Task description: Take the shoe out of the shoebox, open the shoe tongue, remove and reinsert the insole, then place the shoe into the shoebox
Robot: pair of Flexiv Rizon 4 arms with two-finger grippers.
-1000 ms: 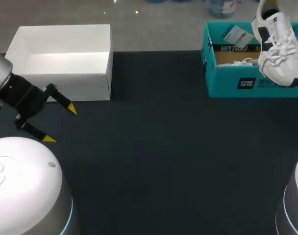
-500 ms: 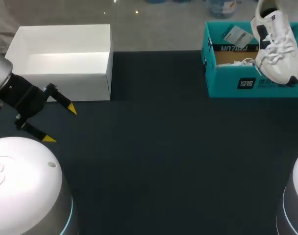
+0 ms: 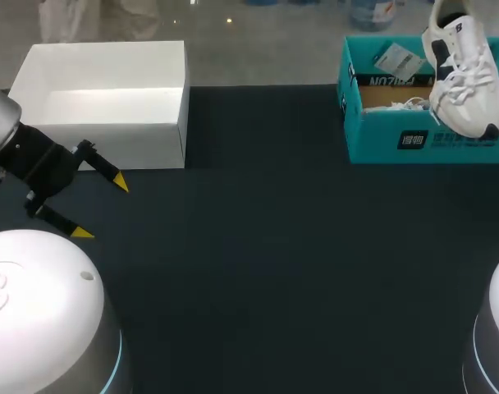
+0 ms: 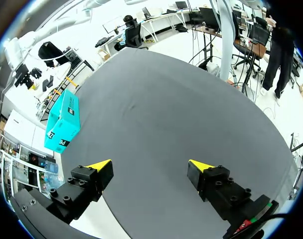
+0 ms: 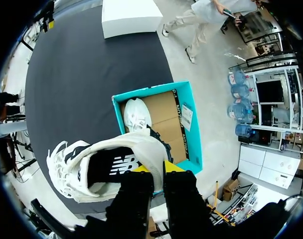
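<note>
A white sneaker (image 3: 463,78) with dark trim hangs heel-up and toe-down over the teal shoebox (image 3: 414,139) at the table's far right. In the right wrist view my right gripper (image 5: 155,168) is shut on the heel collar of the sneaker (image 5: 101,167), above the open shoebox (image 5: 184,124); the gripper itself is outside the head view. My left gripper (image 3: 98,205) is open and empty over the near left of the table, just in front of the white box. From its own wrist view the left gripper (image 4: 150,165) has only bare mat between its fingers, with the teal shoebox (image 4: 64,122) off to the left.
A second white shoe (image 5: 136,114) lies inside the shoebox, and a paper tag (image 3: 397,59) rests on the box's far edge. An open white box (image 3: 110,98) stands at the far left. Dark mat (image 3: 266,263) covers the table between the two boxes.
The sneaker in my right gripper has shifted a little above the shoebox. The left arm has stayed put.
</note>
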